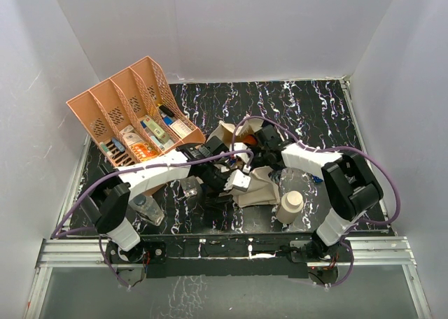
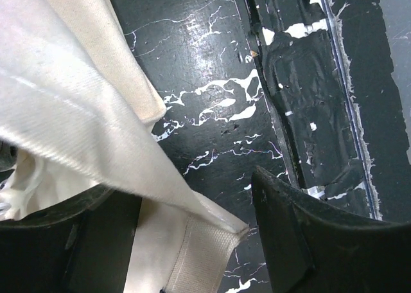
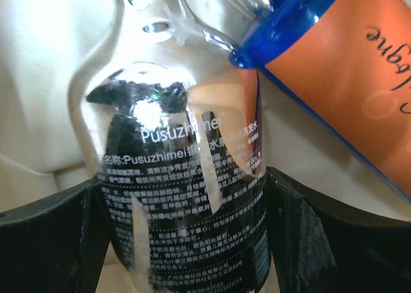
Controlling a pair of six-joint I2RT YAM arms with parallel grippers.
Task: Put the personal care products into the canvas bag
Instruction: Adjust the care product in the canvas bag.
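Observation:
The cream canvas bag (image 1: pixel 262 189) lies crumpled mid-table between both arms. My right gripper (image 3: pixel 186 184) is closing on a glossy bottle (image 3: pixel 173 139) with white print, both fingers at its sides. Bag cloth (image 3: pixel 51 81) and an orange tube with a blue cap (image 3: pixel 347 74) lie right behind the bottle. In the top view this gripper (image 1: pixel 257 140) sits at the bag's far end. My left gripper (image 2: pixel 192 190) is open with the bag's hemmed edge (image 2: pixel 205 241) between its fingers, a gap showing at the right finger (image 2: pixel 308 241). A cream cylinder (image 1: pixel 289 206) stands right of the bag. Clear bottles (image 1: pixel 148 208) (image 1: pixel 189 186) stand to its left.
An orange perforated tray (image 1: pixel 133 112) with small packets in its compartments stands at the back left. White walls close in the black marbled table (image 1: pixel 308 116). The table's taped front edge (image 2: pixel 308 81) runs close to the left gripper.

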